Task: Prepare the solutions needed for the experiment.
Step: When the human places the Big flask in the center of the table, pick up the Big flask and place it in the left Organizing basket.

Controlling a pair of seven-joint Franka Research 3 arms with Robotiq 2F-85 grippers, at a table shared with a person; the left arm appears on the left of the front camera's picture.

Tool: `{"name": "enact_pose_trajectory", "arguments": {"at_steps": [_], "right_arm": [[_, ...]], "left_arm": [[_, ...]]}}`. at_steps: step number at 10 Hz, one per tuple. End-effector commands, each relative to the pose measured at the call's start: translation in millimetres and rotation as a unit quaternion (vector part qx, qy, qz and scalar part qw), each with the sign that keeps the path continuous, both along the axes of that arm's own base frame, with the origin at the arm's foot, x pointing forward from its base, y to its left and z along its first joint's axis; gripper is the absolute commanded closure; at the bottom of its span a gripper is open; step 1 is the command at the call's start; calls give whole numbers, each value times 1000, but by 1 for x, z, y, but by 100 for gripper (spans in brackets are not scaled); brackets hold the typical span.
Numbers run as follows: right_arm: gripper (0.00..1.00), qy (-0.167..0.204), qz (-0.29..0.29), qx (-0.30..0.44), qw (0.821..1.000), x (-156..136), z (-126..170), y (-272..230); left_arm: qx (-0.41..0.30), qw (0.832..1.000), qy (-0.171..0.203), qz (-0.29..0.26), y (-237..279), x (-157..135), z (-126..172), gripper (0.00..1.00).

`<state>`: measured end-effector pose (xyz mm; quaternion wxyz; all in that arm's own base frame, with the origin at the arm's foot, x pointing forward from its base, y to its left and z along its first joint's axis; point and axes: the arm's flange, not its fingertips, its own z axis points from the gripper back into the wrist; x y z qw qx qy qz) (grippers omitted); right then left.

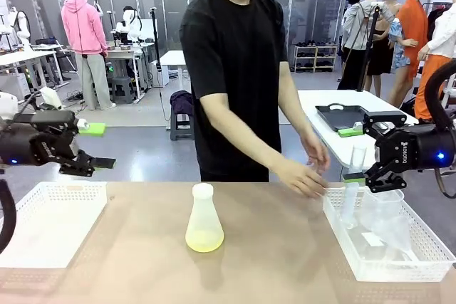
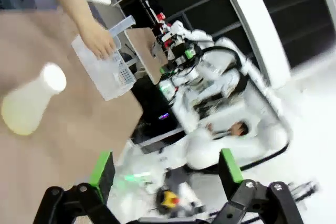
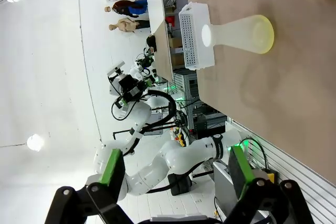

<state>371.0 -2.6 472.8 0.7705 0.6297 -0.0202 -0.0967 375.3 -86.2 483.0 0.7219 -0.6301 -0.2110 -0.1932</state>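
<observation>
**Solution** [image 1: 204, 241]: pale yellow-green, a shallow layer in the bottom of a frosted flask [image 1: 203, 208].
**Flask:** upright at the middle of the table [image 1: 285, 247], well apart from both baskets.
**Right basket** [image 1: 370, 270]: white, perforated, at the table's right edge. It holds clear labware [image 1: 381, 222].
**Person's hand** [image 1: 305, 178]: at the far left corner of the right basket. Whether it touches the rim cannot be told.
**Right hand** [image 1: 370, 180]: above the far side of the right basket, pads wide apart, holding nothing.
**Left basket** [image 1: 43, 201]: white, perforated, at the left edge.
**Left hand** [image 1: 96, 164]: above the far side of the left basket, pads wide apart, holding nothing.
</observation>
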Motion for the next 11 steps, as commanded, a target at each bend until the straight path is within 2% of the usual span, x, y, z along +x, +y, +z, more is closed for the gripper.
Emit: {"name": "enact_pose_trajectory", "arguments": {"at_steps": [1, 2, 3, 4, 5, 11], "right_arm": [[0, -5, 0, 4, 1000, 0, 1, 0], [0, -5, 0, 4, 1000, 0, 1, 0], [0, -5, 0, 4, 1000, 0, 1, 0], [0, -5, 0, 4, 1000, 0, 1, 0], [0, -5, 0, 4, 1000, 0, 1, 0], [0, -5, 0, 4, 1000, 0, 1, 0]], "left_arm": [[28, 986, -162, 0, -7, 35, -10, 0], [44, 979, -198, 5, -12, 45, -8, 0], [51, 977, -207, 13, -17, 52, -7, 0], [55, 980, -189, 7, -20, 56, -7, 0], [44, 981, -189, -10, -8, 41, -4, 0], [47, 980, -196, -4, -9, 46, -7, 0]]}}
